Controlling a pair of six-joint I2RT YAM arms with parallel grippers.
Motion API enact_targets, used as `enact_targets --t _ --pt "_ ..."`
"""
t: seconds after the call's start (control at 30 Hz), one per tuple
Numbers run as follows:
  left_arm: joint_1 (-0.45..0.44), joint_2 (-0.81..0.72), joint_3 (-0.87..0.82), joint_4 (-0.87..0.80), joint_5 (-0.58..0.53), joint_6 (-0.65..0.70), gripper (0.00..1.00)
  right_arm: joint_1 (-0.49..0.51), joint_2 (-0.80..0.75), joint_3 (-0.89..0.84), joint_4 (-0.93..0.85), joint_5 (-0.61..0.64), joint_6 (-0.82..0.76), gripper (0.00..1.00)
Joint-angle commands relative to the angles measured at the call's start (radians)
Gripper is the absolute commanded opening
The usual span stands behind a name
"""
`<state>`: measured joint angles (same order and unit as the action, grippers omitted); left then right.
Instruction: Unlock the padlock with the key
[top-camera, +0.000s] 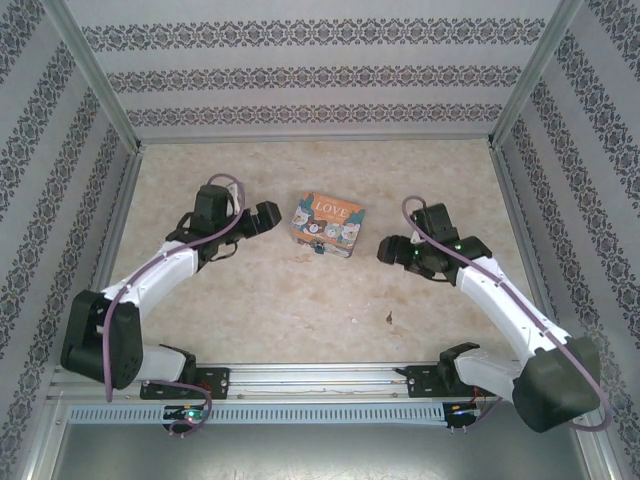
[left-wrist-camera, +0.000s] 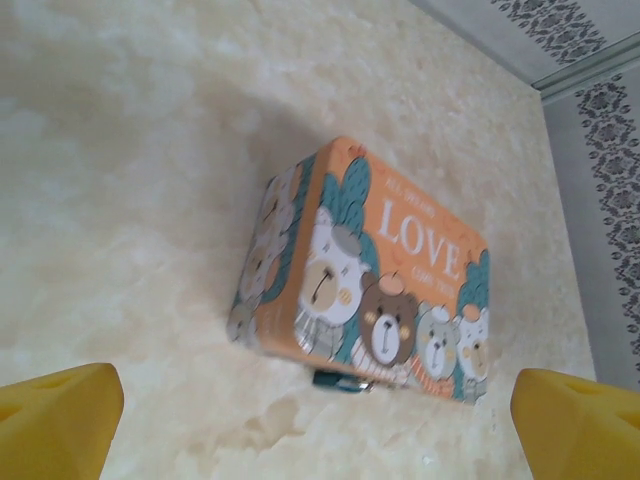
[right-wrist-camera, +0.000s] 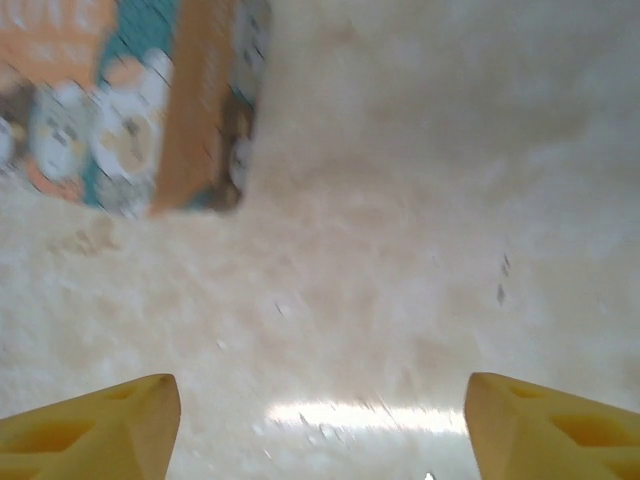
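The marbled bench (top-camera: 250, 300) carries two arms, one box, one padlock and one speck. The left arm (top-camera: 150, 280) and the right arm (top-camera: 510, 300) reach in from either side, with the box between them. The left fingers (left-wrist-camera: 60, 420) are spread wide with nothing between them, and so are the right fingers (right-wrist-camera: 90, 425).

The one printed "LOVE" tin box (top-camera: 327, 222) lies flat at mid-bench. The single padlock (left-wrist-camera: 340, 380), teal-bodied with a silvery glint at one end, sits at the foot of the box's near side, touching it or just beside it. Its long axis seems to run along that side, though it is too small to be sure.

In the left wrist view the padlock lies straight ahead, about midway between the two fingers. In the right wrist view the box sits off to the upper left, so I judge the left arm better lined up. From above neither arm is clearly nearer.

One small dark speck (top-camera: 388, 319) lies on the bench in front of the right arm; whether it is the key I cannot tell
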<state>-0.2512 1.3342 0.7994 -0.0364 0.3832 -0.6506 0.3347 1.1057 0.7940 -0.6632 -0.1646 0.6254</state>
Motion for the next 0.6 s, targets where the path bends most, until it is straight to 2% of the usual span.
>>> enact_targets --t 0.0,0.23,0.57 --pt "0.000 -0.061 -0.072 0.058 -0.045 -0.042 0.99 0.041 -0.023 -0.076 -0.141 0.004 0.082 0.70" --pt "0.000 -0.110 -0.151 0.069 -0.072 -0.059 0.99 0.124 -0.010 -0.171 -0.169 0.010 0.125 0.62" --pt "0.000 -0.110 -0.184 0.105 -0.076 -0.096 0.99 0.206 0.113 -0.165 -0.146 -0.001 0.110 0.55"
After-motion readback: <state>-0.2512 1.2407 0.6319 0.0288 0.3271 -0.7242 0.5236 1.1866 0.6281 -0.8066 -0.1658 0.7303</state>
